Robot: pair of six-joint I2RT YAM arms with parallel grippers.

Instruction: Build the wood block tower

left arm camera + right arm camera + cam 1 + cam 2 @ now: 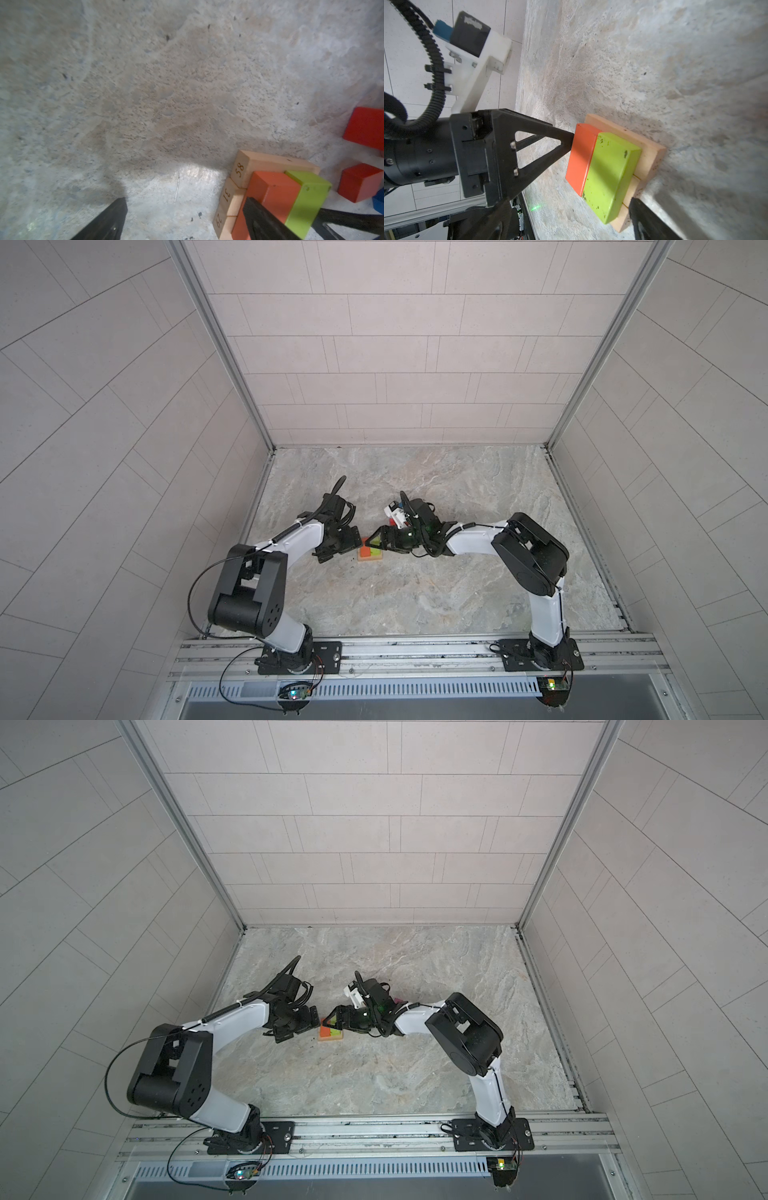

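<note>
Orange oblong [581, 158] touching lime oblong [610, 176], flat atop numbered tan bars [652, 153]

Open room is left over the far half of the grey stone-patterned counter [436, 472] and on the near stretch between the arms. The middle is blocked by a low stack of tan wooden bars [652, 153] topped by an orange oblong [581, 158] and a lime oblong [610, 176], flanked by the left pincer [187, 220], one finger touching the orange oblong, and the right pincer [380, 537], jaws spread. Just beyond, a large red block [365, 128], a red cube [359, 181] and a blue block [379, 203] are crowded.
</note>
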